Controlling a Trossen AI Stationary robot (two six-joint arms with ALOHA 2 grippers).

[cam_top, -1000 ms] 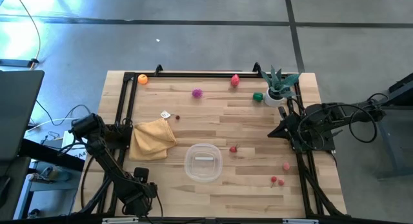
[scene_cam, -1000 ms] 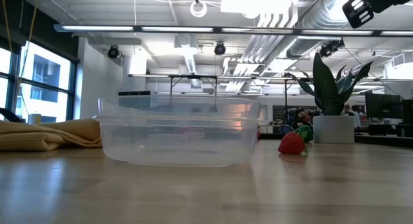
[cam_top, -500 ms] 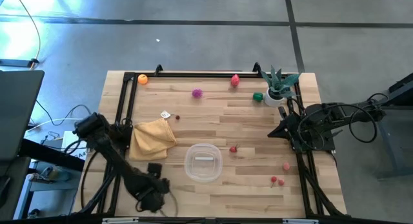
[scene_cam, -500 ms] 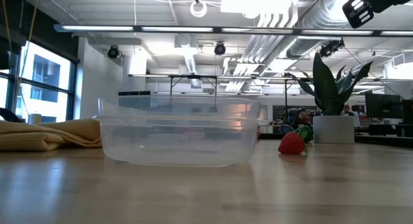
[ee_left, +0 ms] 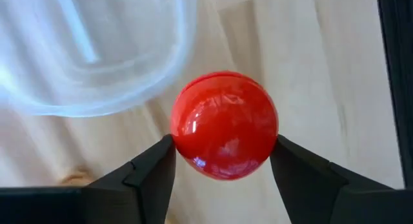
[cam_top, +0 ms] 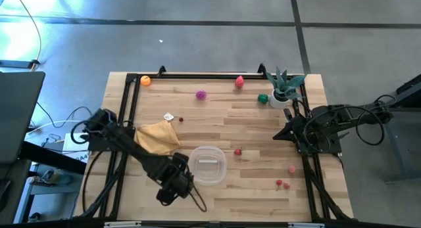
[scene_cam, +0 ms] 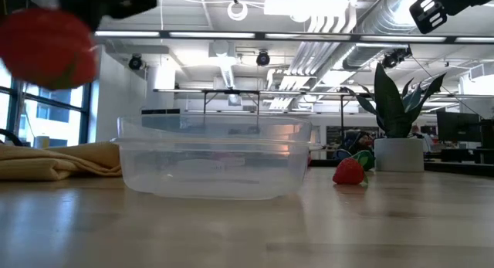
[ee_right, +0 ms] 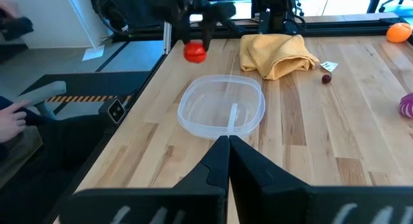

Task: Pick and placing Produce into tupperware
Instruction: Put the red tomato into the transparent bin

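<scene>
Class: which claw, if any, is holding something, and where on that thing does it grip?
The left claw holds a red ball, pinched at its two opposite sides. The right claw holds nothing.

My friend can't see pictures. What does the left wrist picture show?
The left hand grips a shiny round red toy fruit between its two dark fingers. It is above the light wooden table, just beside the rim of the clear plastic container.

Left gripper lower centre of high view, fingers clamped around a load, right gripper parked right, fingers pressed together
</scene>
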